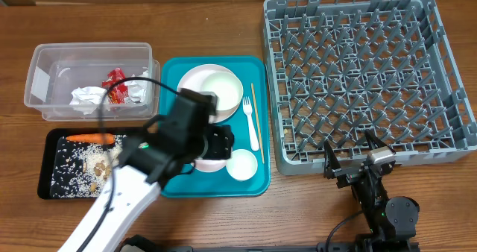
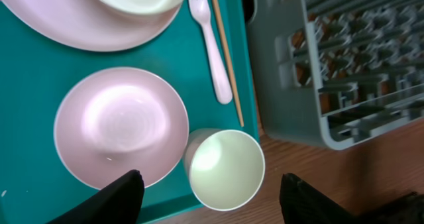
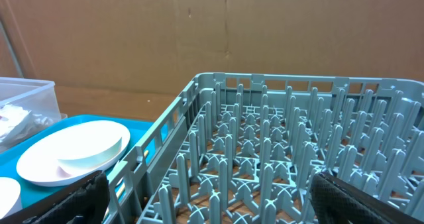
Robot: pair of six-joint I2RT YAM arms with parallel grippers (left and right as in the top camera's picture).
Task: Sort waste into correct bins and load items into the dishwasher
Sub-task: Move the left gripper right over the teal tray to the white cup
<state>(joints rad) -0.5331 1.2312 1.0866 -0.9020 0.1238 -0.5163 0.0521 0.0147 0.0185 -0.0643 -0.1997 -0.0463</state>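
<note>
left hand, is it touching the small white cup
Apart. Left wrist view: the left hand is open, with a clear gap on each side to the small white cup.

My three views
Overhead: straight down. Left wrist: close above the teal tray point(image 2: 26, 85) under my left pincer point(image 2: 211, 196). Right wrist: level into the rack point(image 3: 265, 151). The first two share both.
</note>
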